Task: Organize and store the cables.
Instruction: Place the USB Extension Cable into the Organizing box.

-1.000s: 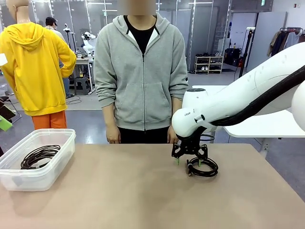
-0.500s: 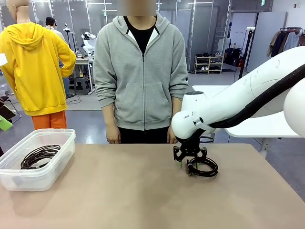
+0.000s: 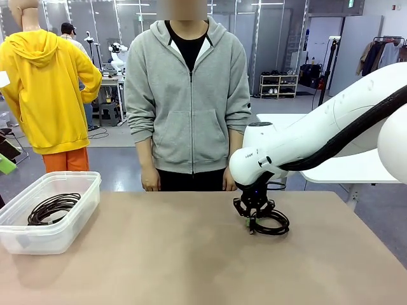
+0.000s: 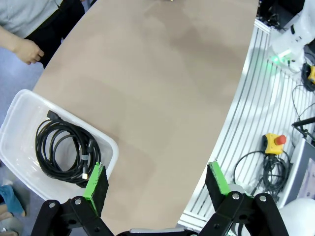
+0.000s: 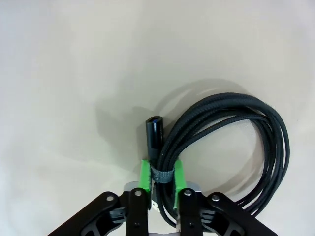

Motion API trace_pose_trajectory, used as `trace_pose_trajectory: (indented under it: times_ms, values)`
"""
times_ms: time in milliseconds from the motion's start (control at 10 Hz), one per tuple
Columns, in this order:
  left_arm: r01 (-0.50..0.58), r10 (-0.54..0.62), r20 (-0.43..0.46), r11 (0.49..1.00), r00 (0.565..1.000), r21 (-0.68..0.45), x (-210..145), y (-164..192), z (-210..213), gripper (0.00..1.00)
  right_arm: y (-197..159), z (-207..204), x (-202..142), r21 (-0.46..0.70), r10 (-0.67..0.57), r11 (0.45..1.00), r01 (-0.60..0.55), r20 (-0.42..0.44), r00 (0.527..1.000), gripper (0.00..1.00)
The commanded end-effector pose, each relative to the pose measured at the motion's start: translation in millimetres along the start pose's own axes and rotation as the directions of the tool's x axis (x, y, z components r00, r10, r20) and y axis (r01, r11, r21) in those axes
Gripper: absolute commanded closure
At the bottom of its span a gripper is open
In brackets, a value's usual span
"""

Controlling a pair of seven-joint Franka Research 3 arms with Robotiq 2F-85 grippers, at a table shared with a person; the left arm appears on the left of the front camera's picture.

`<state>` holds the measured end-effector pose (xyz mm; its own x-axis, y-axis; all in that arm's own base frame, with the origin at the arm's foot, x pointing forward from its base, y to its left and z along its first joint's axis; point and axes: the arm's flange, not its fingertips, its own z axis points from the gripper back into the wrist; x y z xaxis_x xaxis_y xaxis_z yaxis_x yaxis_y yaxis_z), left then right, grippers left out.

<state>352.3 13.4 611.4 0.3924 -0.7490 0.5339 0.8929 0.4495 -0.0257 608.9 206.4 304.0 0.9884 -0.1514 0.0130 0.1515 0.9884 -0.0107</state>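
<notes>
1. The right gripper (image 5: pixel 162 184) is down at the worktop (image 3: pixel 159 254), right of the middle, and its jaws are pinching the coiled cable (image 5: pixel 231 147) where a small grey tie (image 5: pixel 162 173) binds the strands. In the right wrist view the green pads (image 5: pixel 144 174) sit on either side of that bundle with no gap.
2. From the jaws the coil spreads away and to one side as a flat loop lying on the worktop; its black plug (image 5: pixel 154 133) points straight out ahead of the fingertips. In the front view the coil (image 3: pixel 270 223) lies just right of the gripper (image 3: pixel 252 219).
3. The bin (image 3: pixel 63 229) sits at the far left of the worktop, well apart from the held coil, and already holds another coiled cable (image 3: pixel 54 208). The coming carry, as I judge it, runs from right to left across the whole worktop.
4. The left gripper (image 4: pixel 155 184) hangs with jaws spread wide, holding nothing, above the near rim of the bin (image 4: pixel 110 147), with the stored cable (image 4: pixel 61 147) just below its left pad. It is the arm nearer the bin; the right is the one at the loose cable.
5. The person stands behind the worktop, hands (image 3: pixel 151 183) down at their sides, touching nothing.
</notes>
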Motion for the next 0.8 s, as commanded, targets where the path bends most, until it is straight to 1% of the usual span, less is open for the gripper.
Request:
trace_pose_trajectory:
  times_ms: [0, 100, 200, 300, 400, 500, 600, 700]
  values:
    - [-0.007, 0.008, -0.011, 1.000, 1.000, 0.012, 2, 0, 0, 0.00, -3, -1, 7, 0.016, -0.015, 1.000, 0.015, -0.004, 1.000, 1.00]
    - [-0.007, 0.008, -0.011, 1.000, 1.000, 0.012, 2, 0, 0, 0.00, -7, 3, 8, 0.034, 0.008, 0.999, -0.008, -0.003, 1.000, 1.00]
    - [-0.007, 0.008, -0.011, 1.000, 1.000, 0.012, 2, 0, 0, 0.00, -4, 26, -1, 0.043, 0.075, 0.996, -0.075, 0.002, 0.997, 1.00]
    - [-0.007, 0.008, -0.011, 1.000, 1.000, 0.012, 2, 0, 0, 0.00, 5, 61, -14, 0.064, 0.161, 0.985, -0.161, 0.018, 0.987, 1.00]
    - [-0.007, 0.008, -0.011, 1.000, 1.000, 0.012, 2, 0, 0, 0.00, 21, 90, -27, 0.088, 0.230, 0.968, -0.233, 0.043, 0.972, 1.00]
    - [-0.007, 0.008, -0.011, 1.000, 1.000, 0.012, 2, 0, 0, 0.00, 46, 106, -40, 0.071, 0.242, 0.967, -0.246, 0.056, 0.969, 1.00]
    - [-0.007, 0.008, -0.011, 1.000, 1.000, 0.012, 2, 0, 0, 0.00, 84, 110, -56, 0.113, 0.249, 0.962, -0.248, 0.001, 0.968, 1.00]
    - [-0.007, 0.008, -0.011, 1.000, 1.000, 0.012, 2, 0, 0, 0.00, 119, 106, -65, 0.129, 0.287, 0.950, -0.286, 0.009, 0.958, 1.00]
